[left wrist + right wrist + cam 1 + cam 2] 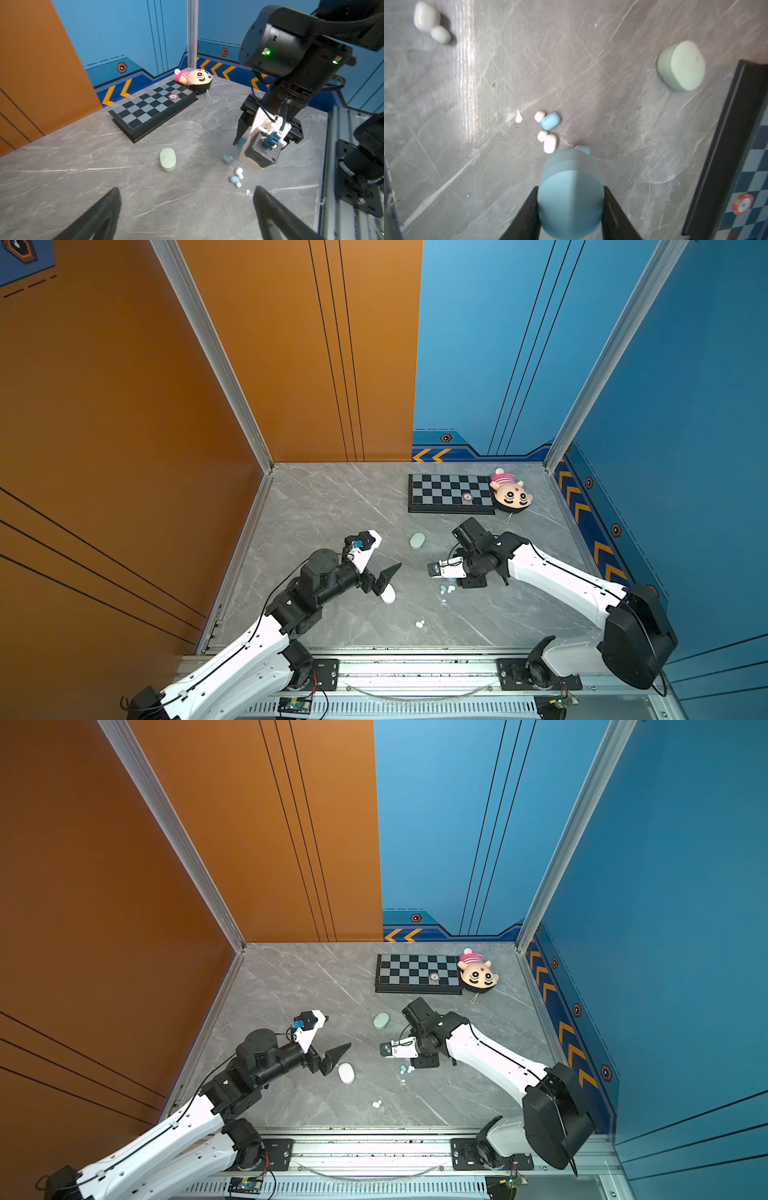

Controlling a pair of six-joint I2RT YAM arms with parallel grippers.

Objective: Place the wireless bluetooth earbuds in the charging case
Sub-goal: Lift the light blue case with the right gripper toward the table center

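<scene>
the right gripper point(571, 188) is clamped on a light blue charging case point(569, 166), with one black finger flat against each side. the case looks closed and sits low over the grey table point(633, 124). a blue earbud point(583, 150) peeks from behind the blue case's far edge, on the table below it. a white earbud point(549, 143) and a second blue earbud point(550, 123) lie just beyond. a mint green case point(681, 65) stands well apart from the blue case. a white case point(388, 594) lies further off, beneath the left gripper point(187, 188), whose jaws are spread wide and hold nothing. risks, as i judge them: the smooth rounded case could slip from the pinch if turned. lowering it could knock the nearest bud and scatter the cluster. the white bud among the blue ones could end up in the wrong case.
</scene>
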